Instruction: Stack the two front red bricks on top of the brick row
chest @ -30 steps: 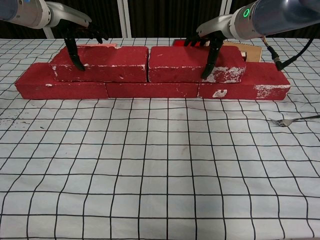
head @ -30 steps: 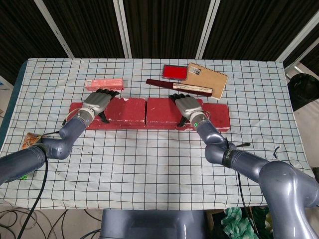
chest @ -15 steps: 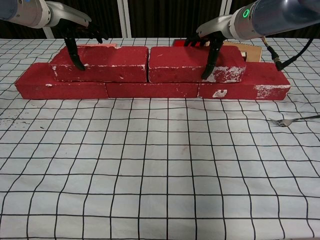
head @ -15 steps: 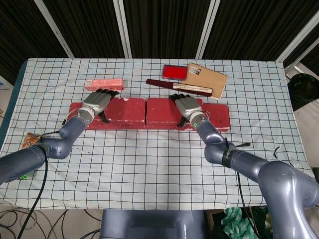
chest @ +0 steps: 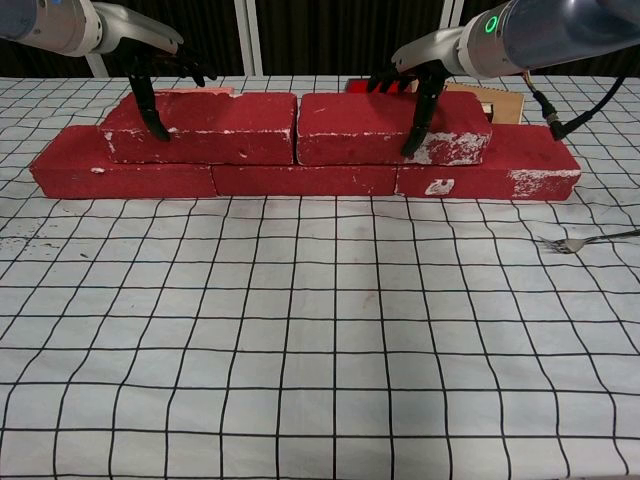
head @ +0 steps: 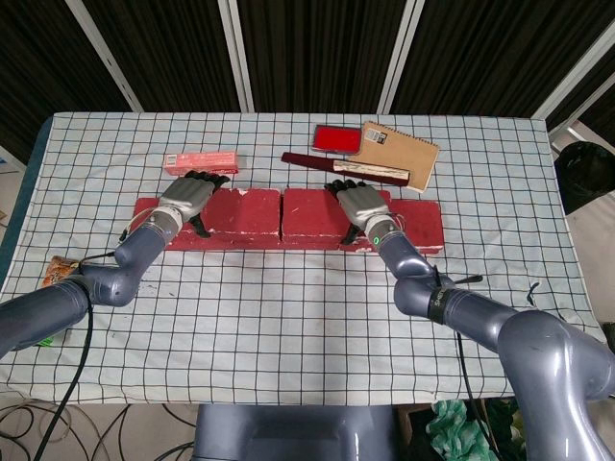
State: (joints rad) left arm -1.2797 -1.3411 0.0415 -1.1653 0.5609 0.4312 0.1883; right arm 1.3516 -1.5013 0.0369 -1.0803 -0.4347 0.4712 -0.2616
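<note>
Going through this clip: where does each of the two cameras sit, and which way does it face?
Head view: high above the table's near edge, looking steeply down; shows both arms, left hand, right hand and the torso's top.
Chest view: well above the tabletop, looking down at a slant, facing forward at the bricks' front faces; only forearms and hands show.
Shared: upper left brick, upper right brick, bottom brick row, both hands.

You are working at a bench (head: 288, 327) wearing a white cloth with a black grid. Behind it, dark ribbed wall panels (head: 307, 48) are standing between pale slanted struts (head: 235, 53). Cables (head: 58, 423) are trailing on the floor at your left.
</note>
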